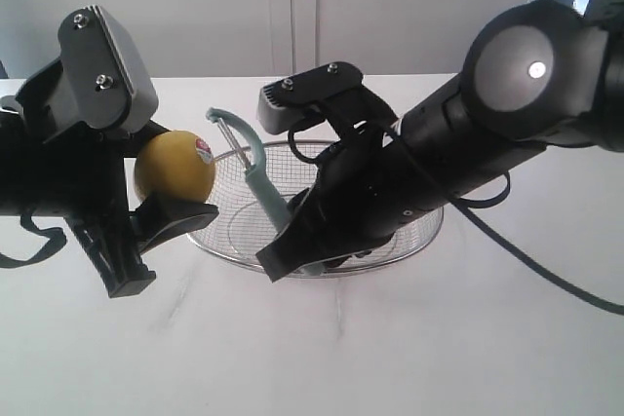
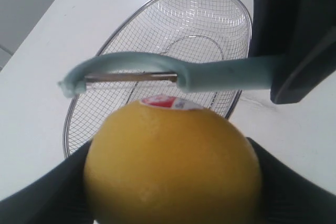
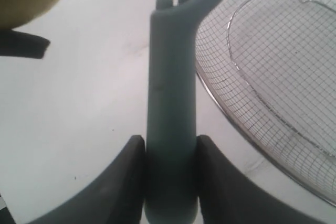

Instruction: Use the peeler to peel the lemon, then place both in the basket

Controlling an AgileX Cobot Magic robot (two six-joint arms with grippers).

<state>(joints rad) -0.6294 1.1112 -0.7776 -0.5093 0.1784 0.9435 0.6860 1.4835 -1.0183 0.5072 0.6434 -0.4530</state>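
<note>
My left gripper point(image 1: 171, 192) is shut on the yellow lemon point(image 1: 174, 169), held above the table left of the basket; its red-and-white sticker point(image 2: 167, 102) faces the peeler. The lemon point(image 2: 173, 163) fills the left wrist view between both black fingers point(image 2: 47, 192). My right gripper point(image 3: 171, 169) is shut on the handle of the pale teal peeler point(image 3: 170, 103). The peeler point(image 1: 255, 168) stands tilted, its loop head and metal blade point(image 2: 131, 77) just beside the lemon's sticker side. The silver wire-mesh basket point(image 1: 226, 241) sits on the white table behind and below both.
The basket point(image 2: 157, 30) holds nothing that I can see; its mesh wall point(image 3: 262, 77) lies close to the peeler's handle. The right arm point(image 1: 487, 124) reaches across over the basket. White table surface point(image 1: 341, 348) spreads toward the front edge.
</note>
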